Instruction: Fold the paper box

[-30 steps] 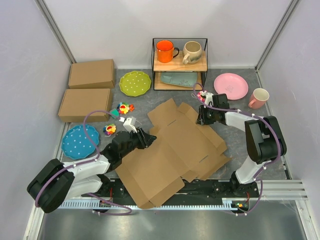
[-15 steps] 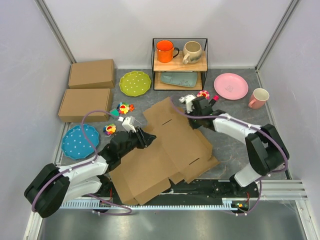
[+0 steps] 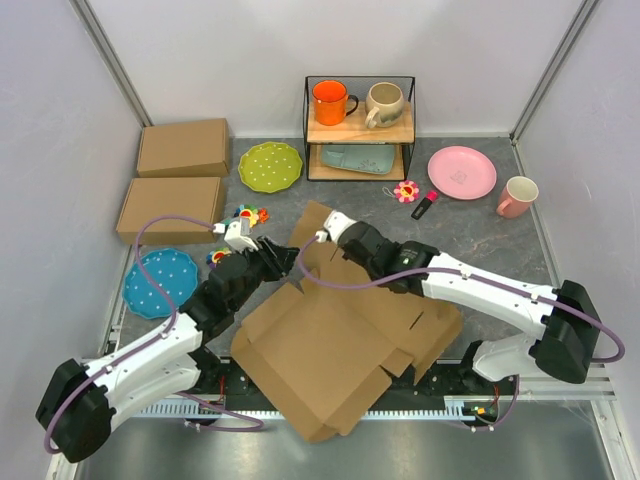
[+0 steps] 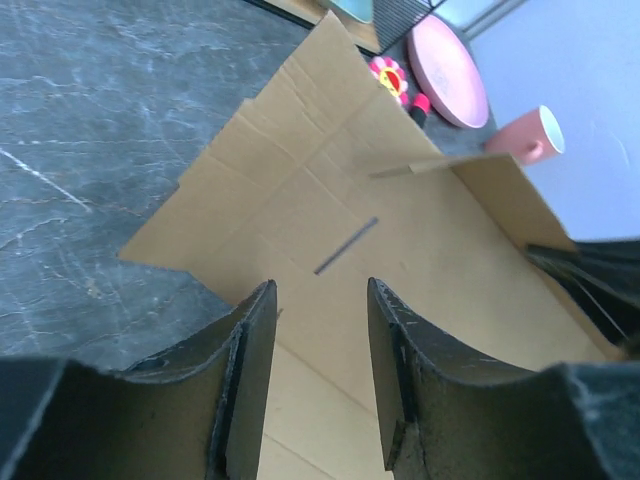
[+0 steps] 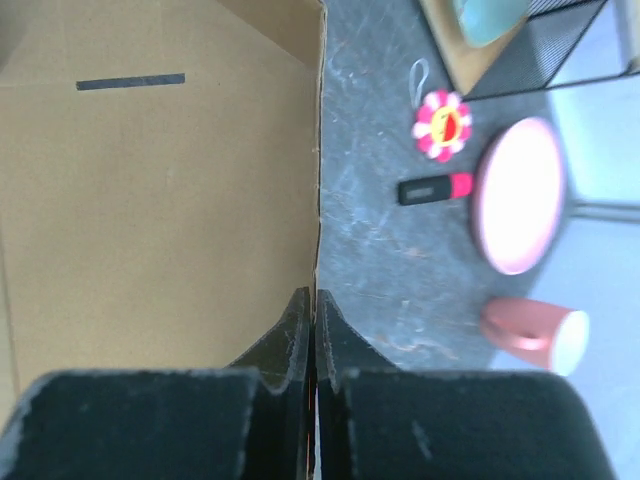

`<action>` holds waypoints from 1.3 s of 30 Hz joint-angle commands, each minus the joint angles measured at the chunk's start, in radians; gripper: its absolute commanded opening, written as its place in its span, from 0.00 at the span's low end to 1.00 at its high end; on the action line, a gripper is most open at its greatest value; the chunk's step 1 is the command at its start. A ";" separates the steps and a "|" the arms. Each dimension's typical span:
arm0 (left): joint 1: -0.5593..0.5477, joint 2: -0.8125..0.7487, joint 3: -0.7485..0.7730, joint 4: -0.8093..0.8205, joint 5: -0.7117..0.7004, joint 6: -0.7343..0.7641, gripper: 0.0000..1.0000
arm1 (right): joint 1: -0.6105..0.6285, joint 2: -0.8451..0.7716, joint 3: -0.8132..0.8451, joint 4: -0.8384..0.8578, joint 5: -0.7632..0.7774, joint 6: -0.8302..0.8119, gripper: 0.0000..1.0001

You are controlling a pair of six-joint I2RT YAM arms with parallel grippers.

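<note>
The paper box (image 3: 330,340) is a large flat brown die-cut sheet with flaps and slits, lying in the middle of the table and reaching the near edge. My right gripper (image 3: 326,232) is shut on the sheet's far flap edge and holds it raised. In the right wrist view the cardboard (image 5: 150,200) edge runs straight into the closed gripper (image 5: 315,297). My left gripper (image 3: 283,262) is at the sheet's left far corner, open and empty. In the left wrist view its gripper (image 4: 320,285) hovers over the cardboard (image 4: 330,200) near a slit.
Two ready-made boxes (image 3: 183,147) (image 3: 172,208) lie far left. A green plate (image 3: 270,165), a blue plate (image 3: 160,283) and small toys (image 3: 250,215) are nearby. A rack with mugs (image 3: 360,125) stands at the back. A pink plate (image 3: 462,171), pink mug (image 3: 517,196), flower toy (image 3: 405,190) and marker (image 3: 424,204) lie right.
My right gripper has closed on the flap edge and lifted it. My left gripper has moved farther along the sheet's left corner.
</note>
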State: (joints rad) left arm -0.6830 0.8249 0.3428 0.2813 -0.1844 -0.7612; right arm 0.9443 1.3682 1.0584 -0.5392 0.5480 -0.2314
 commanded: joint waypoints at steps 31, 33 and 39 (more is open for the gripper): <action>0.065 0.473 0.122 0.573 0.144 0.356 0.76 | 0.255 -0.142 -0.124 0.076 0.423 -0.237 0.00; 0.071 0.490 0.136 0.572 0.171 0.378 0.76 | 0.255 -0.153 -0.124 0.073 0.412 -0.233 0.00; 0.105 0.571 0.191 0.533 0.250 0.388 0.73 | 0.255 -0.167 -0.127 0.071 0.397 -0.232 0.00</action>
State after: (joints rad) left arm -0.5972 1.3575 0.4919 0.7849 -0.0105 -0.4400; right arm 1.1954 1.2312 0.9356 -0.4721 0.9543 -0.4744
